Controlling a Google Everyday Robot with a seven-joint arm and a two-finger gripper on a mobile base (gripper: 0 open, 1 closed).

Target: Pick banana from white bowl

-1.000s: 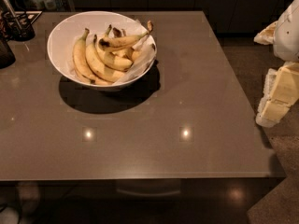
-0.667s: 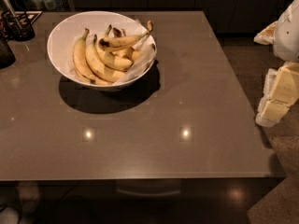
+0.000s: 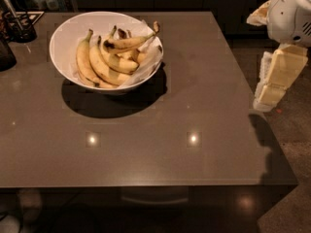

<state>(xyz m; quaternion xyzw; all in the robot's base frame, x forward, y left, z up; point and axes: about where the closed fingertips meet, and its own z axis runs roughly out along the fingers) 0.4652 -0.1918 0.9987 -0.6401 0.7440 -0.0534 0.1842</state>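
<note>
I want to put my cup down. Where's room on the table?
The dark grey table is bare at the front and right of the round white bowl of yellow bananas. Its far-left corner is crowded with dark containers. The robot's cream hand hangs beyond the right edge.

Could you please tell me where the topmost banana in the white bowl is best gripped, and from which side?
Probably mid-body, from above: the banana lies on top of the other bananas, across the white bowl, its sides exposed. The gripper hangs beyond the table edge at picture right, well away.
</note>
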